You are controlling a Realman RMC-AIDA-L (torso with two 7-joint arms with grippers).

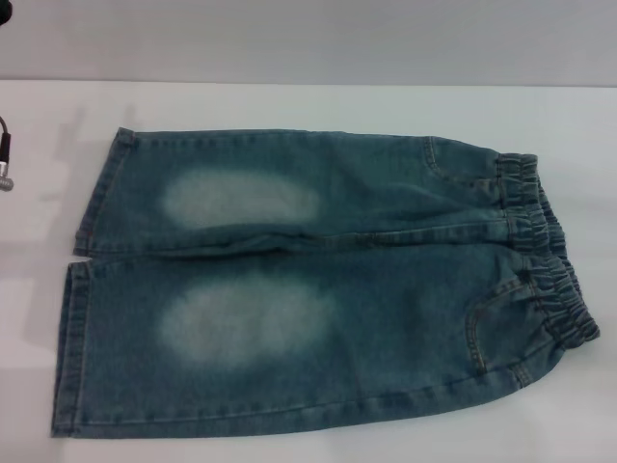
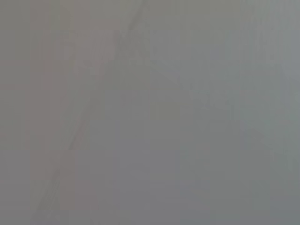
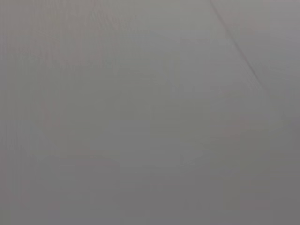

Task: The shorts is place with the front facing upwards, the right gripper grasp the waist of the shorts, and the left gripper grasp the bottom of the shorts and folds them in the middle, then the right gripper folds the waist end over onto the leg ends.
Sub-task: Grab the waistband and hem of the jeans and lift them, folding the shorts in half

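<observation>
The shorts (image 1: 386, 289) lie flat and spread out on the white table (image 1: 289, 101) in the head view, front side up. The ruffled elastic waist (image 1: 547, 260) is on the right. The bottom of the shorts, two flat stitched leg ends (image 1: 72, 342), is on the left, with a gap between the legs. Two pale faded ovals (image 1: 241, 318) sit nearer the hems. Only a small dark and silver piece of the left arm (image 1: 5, 159) shows at the left edge, apart from the cloth. No gripper fingers appear in any view. Both wrist views show only a plain grey surface.
Bare white table surrounds the shorts at the back and left. A grey wall (image 1: 308, 39) rises behind the table's far edge. The lower leg's side seam lies close to the near border of the head view.
</observation>
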